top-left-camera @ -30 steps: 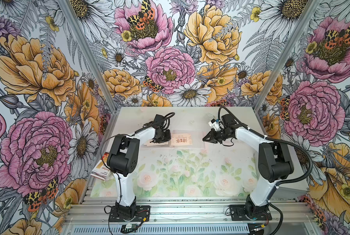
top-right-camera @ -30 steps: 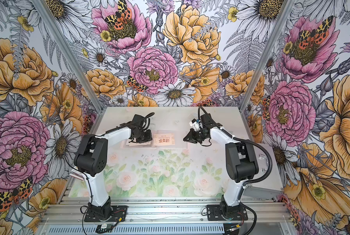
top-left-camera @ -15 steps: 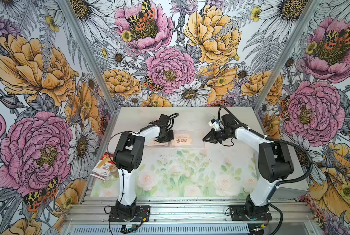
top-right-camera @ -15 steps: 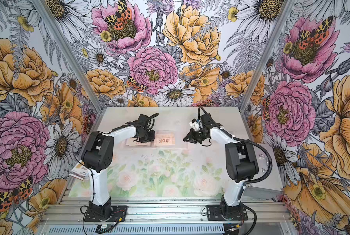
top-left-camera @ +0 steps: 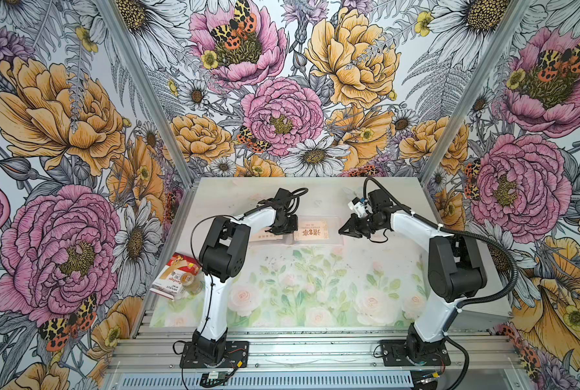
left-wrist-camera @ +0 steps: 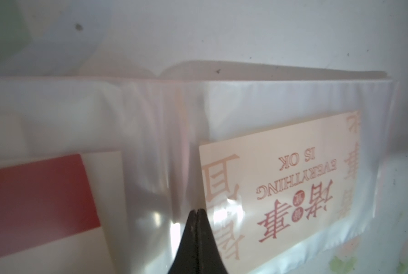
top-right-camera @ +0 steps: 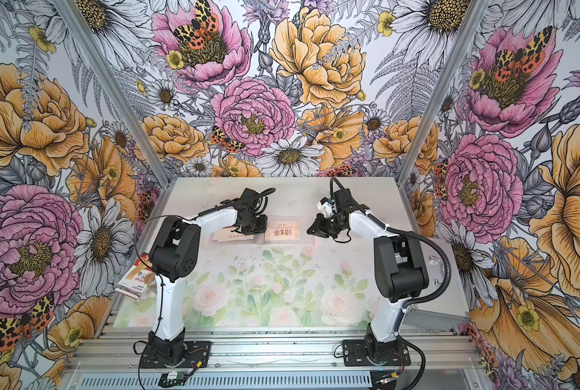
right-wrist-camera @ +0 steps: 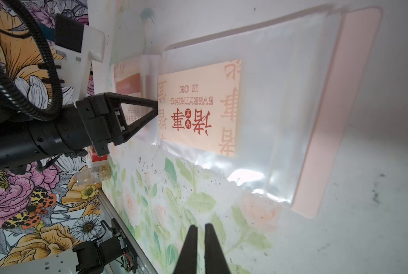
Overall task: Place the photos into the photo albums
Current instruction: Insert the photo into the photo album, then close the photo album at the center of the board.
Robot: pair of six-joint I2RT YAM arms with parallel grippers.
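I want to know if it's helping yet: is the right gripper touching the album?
Apart. The right wrist view shows the right gripper over the mat, with a plain stretch of bare mat between its tips and the album.
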